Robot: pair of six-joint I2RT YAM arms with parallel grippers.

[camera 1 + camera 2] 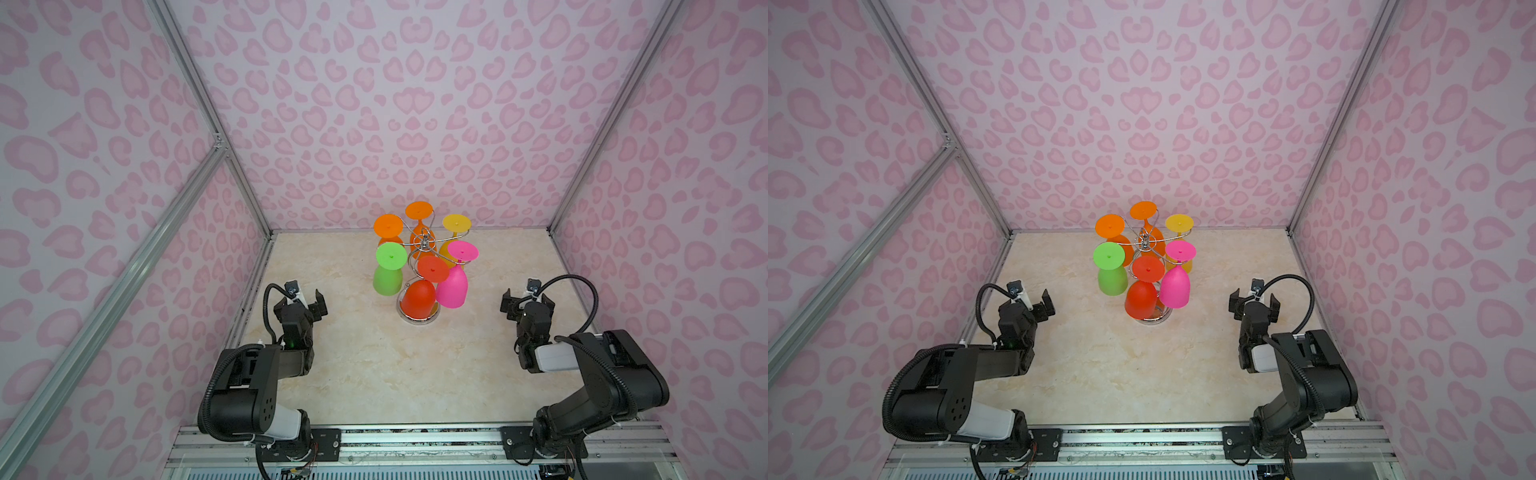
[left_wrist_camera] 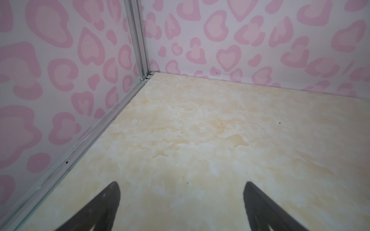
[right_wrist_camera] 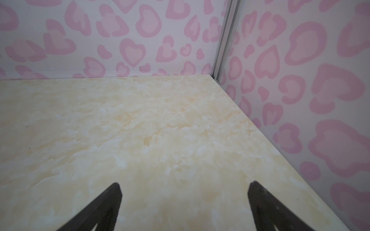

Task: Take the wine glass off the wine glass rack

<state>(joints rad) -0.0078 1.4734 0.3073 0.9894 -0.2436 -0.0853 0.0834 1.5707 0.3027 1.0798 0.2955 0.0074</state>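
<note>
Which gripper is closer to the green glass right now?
Left. The left gripper is just left of the green glass in a top view; the right gripper is farther off, past the pink glass.

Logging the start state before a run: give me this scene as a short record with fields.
rack: wine glass rack, upright, toward the back middle of the table
glasses: six hanging upside down: green glass, red glass, pink glass, yellow glass, left orange glass, rear orange glass
left end effector: open, empty, clear of the rack
right end effector: open, empty, clear of the rack
progress: no glass taken off yet
</note>
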